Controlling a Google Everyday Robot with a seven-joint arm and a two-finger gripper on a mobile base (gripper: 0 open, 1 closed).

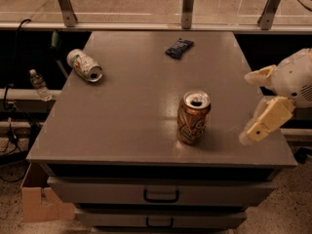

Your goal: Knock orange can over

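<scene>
The orange can (193,118) stands upright on the grey table (126,126), right of centre and near the front edge. It is copper-orange with a pale logo and an open silver top. My gripper (246,108) hangs at the table's right edge, to the right of the can and a short gap away from it. Its two pale fingers (265,121) are spread apart with nothing between them. It does not touch the can.
A whitish-green can (85,66) lies on its side at the table's far left. A dark snack packet (179,48) lies at the back. A water bottle (39,85) stands off the left side. A cardboard box (36,199) sits on the floor; drawers (161,195) are below.
</scene>
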